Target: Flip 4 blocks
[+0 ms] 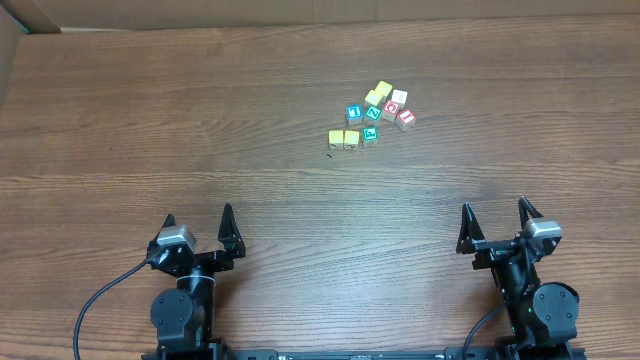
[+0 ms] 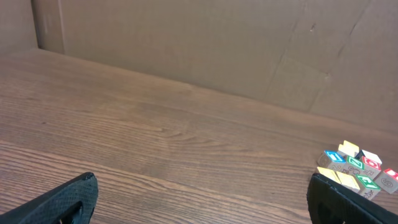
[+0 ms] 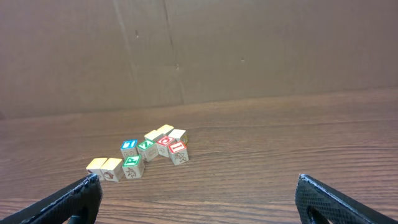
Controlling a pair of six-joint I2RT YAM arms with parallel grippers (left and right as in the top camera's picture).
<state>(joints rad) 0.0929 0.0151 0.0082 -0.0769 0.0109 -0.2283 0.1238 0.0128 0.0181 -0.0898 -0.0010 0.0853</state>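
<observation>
L gripper (image 1: 198, 218), black, two-finger, sits at the near table edge w/ jaws spread wide and nothing btwn them; its wrist view shows only bare wood there. R gripper (image 1: 495, 210), same build, is also at the near edge, jaws wide apart & empty. Both are well apart from the blocks.

The brown wood-grain table (image 1: 150, 120) runs out ahead. The small wooden letter cubes lie in one tight cluster past mid-table, fwd of the arms and nearer the R side.

- **Nearest row:** a pair of yellow-topped wooden cubes (image 1: 344, 138), touching side by side, w/ a teal-faced wooden cube (image 1: 370, 134) just beside them on the R.
- **Next back:** a blue-faced cube (image 1: 354, 113), a green-lettered cube (image 1: 372, 113) and a second red-lettered cube (image 1: 391, 110). A red-faced wooden cube (image 1: 405, 118) sits at the R end.
- **Farthest:** two more yellow cubes (image 1: 380, 93) and a white-topped cube (image 1: 399, 97).

Can't tell which cubes touch. A brown cardboard wall (image 3: 249, 50) stands behind.
</observation>
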